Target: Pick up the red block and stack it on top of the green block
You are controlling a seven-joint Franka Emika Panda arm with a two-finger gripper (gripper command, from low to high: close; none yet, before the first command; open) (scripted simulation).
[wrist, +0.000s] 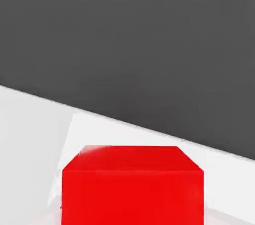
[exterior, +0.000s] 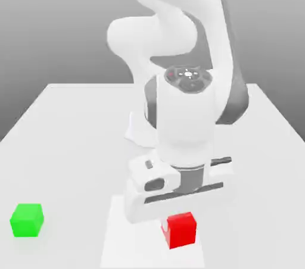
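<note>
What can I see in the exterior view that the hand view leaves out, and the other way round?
The exterior view alone gives the white arm bending down over the table, and the green block sitting apart, toward that view's left. The hand view alone gives a close look at the red block's top and front face, with a dark backdrop behind. Both share the red block and the white table it is held above.
</note>
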